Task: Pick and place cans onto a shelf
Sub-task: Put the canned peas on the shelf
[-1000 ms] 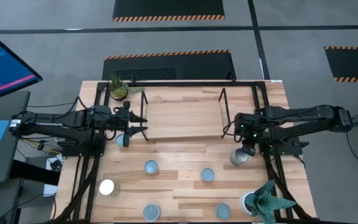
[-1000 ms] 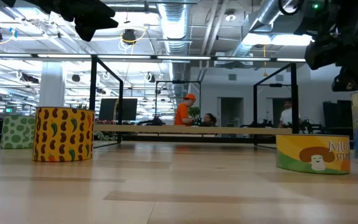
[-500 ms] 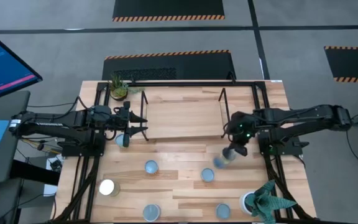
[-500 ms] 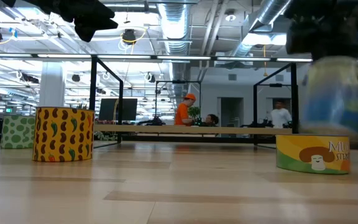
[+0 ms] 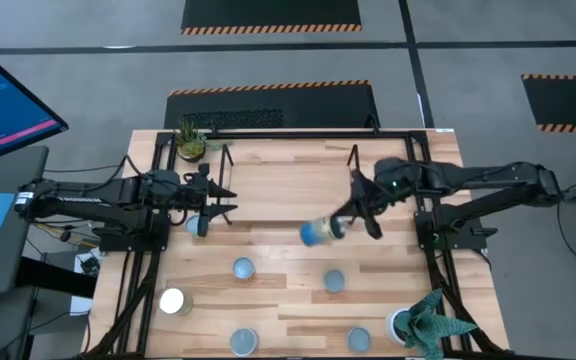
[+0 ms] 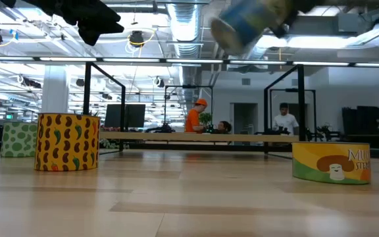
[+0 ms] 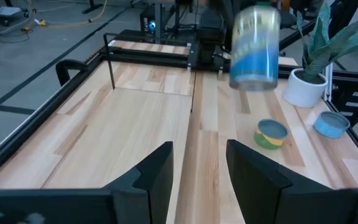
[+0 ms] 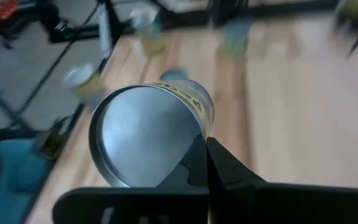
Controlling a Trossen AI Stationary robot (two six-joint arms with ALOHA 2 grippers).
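My right gripper (image 5: 346, 222) is shut on a can (image 5: 317, 231) with a blue and yellow label, in the air just in front of the shelf (image 5: 293, 190), a light wood board between thin black rods. The low view shows that can (image 6: 245, 23) high above the table, and the left wrist view shows this can (image 7: 255, 46) too. My left gripper (image 5: 226, 203) waits open at the shelf's left end. Several other cans stand upright on the table, such as one (image 5: 243, 268) and another (image 5: 335, 281). My right gripper holds the can at the rim of its silvery end face (image 8: 194, 146), with its fingers (image 8: 219, 168) closed together there; the exact hold is hidden by the fingers. The fingers come from the table's right, slanting down. The can is lifted clear and tipped on its side.
More cans stand at the front left (image 5: 173, 301), front (image 5: 243, 342), (image 5: 358, 340) and under the left gripper (image 5: 198, 226). Potted plants stand at the far left (image 5: 191, 143) and front right (image 5: 423, 322). A black frame (image 5: 423, 180) edges the table.
My right gripper has risen and swung from near the table's right edge toward the middle and the shelf, turning as it went. The can has come up off the table with it and tipped from upright onto its side.
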